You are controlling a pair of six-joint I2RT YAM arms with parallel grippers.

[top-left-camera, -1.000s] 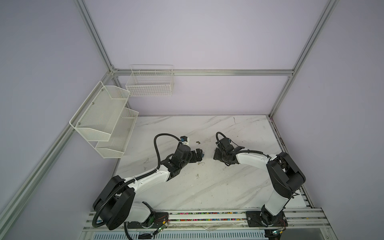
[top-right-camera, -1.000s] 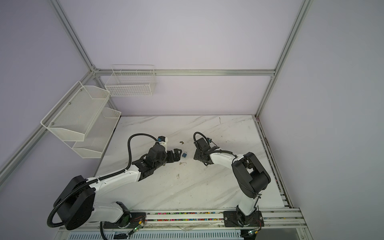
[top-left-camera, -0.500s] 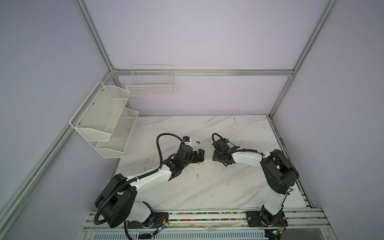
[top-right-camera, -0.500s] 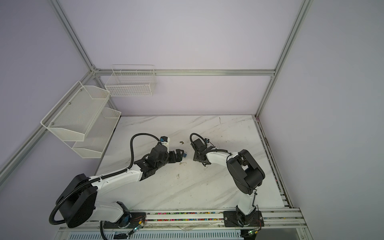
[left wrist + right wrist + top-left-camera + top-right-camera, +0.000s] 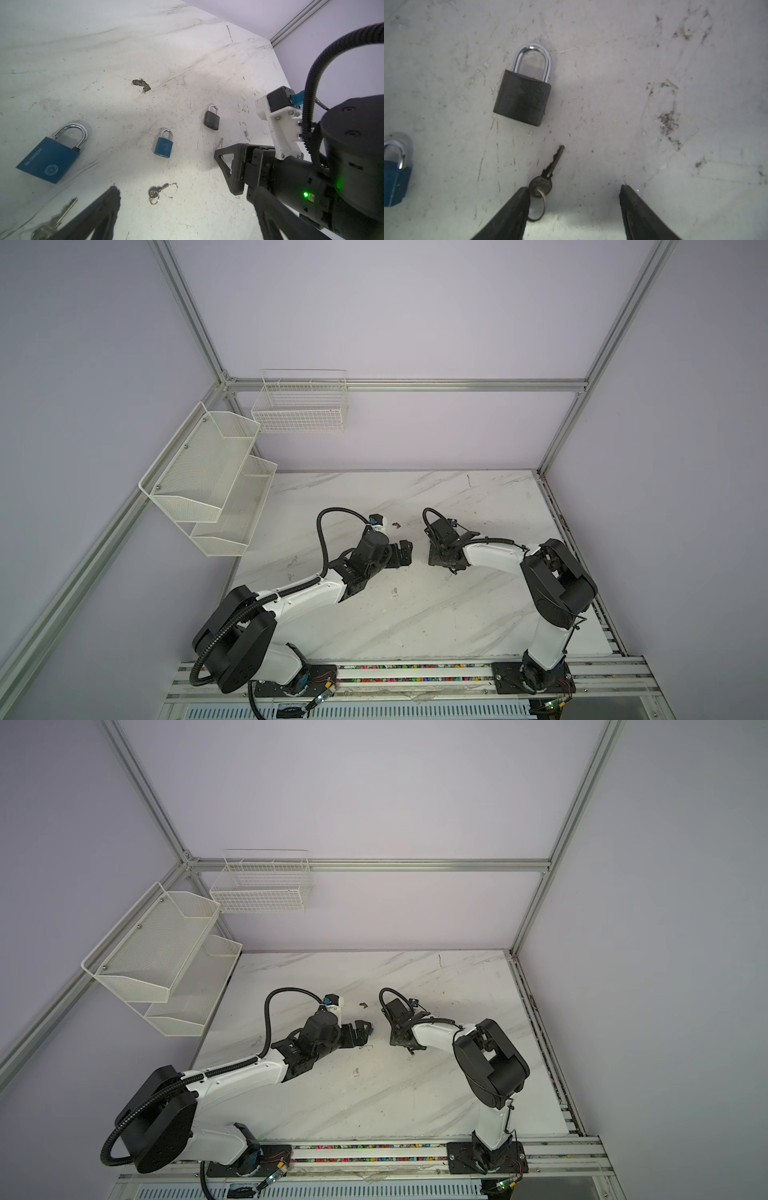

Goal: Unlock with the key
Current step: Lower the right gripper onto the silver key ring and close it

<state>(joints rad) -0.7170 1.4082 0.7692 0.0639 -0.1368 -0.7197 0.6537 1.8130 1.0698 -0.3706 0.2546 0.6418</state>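
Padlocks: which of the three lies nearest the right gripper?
The black padlock, the only dark one; it lies just beyond the key at the open right gripper. The small blue padlock and large blue padlock lie farther off.

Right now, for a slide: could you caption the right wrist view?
Open right pincer poised beside a ringed key that points past a closed black padlock on the scuffed table.

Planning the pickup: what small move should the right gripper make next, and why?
Probably slide the right gripper sideways until the key sits midway between its open fingers: now the key's head lies beside one finger, off-centre, just short of the black padlock.
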